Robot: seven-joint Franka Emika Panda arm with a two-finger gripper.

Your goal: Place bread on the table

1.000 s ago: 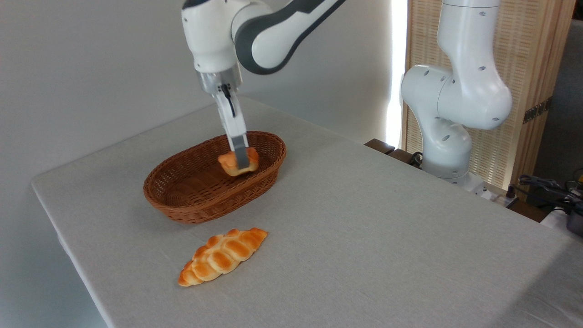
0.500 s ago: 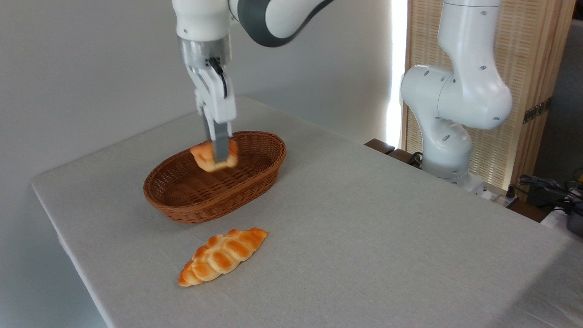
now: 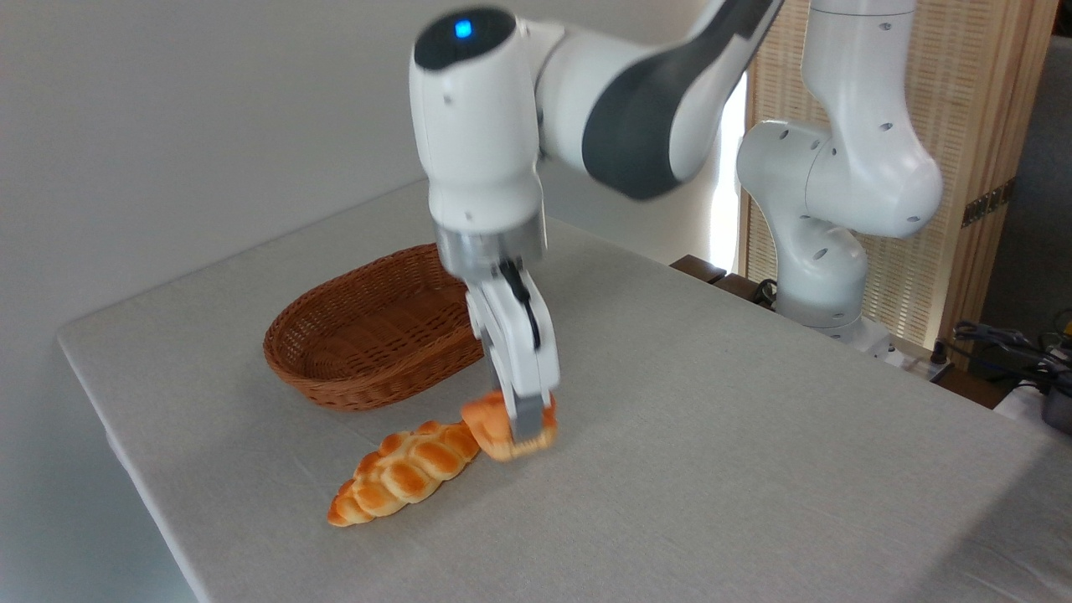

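Grey-beige cloth-covered table [image 3: 712,435] is where the small golden knotted bun [image 3: 494,429], clamped between the gripper [image 3: 528,429] jaws just beside the long braided loaf [image 3: 406,471], should be lowered gently before release, clear of that loaf.

A plain white wall [image 3: 167,126] stands behind the far left side of the scene. It is smooth and evenly lit. At the right there is a wooden screen [image 3: 980,167] with woven pale panels and light brown frames. Between the wall and the screen, a narrow strip of bright daylight [image 3: 727,167] comes in. At the far right edge, some dark cables [image 3: 1001,339] lie low, partly cut off.
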